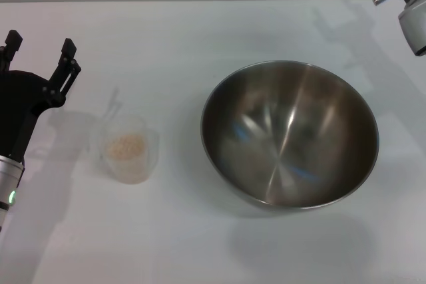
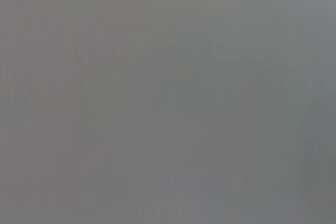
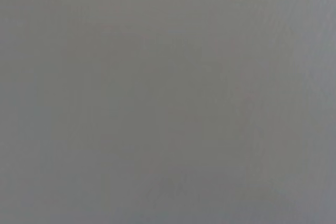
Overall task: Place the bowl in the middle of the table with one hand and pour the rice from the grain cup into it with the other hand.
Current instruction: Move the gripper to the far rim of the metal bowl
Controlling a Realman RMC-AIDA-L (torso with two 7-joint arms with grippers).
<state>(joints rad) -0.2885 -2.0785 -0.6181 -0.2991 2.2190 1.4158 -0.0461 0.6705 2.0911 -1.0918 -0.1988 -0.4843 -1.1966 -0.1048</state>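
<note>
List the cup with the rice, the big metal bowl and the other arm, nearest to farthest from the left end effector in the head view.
From the left end effector, open at the table's left edge:
1. grain cup, holding rice, just to its right.
2. bowl, right of centre.
3. right arm, far right corner.

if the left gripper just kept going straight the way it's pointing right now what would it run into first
Probably nothing. The left gripper, open at the table's left edge, points toward the far side, and bare tabletop lies ahead. The grain cup stands off to its right and nearer, outside that line, though depth is hard to judge.
</note>
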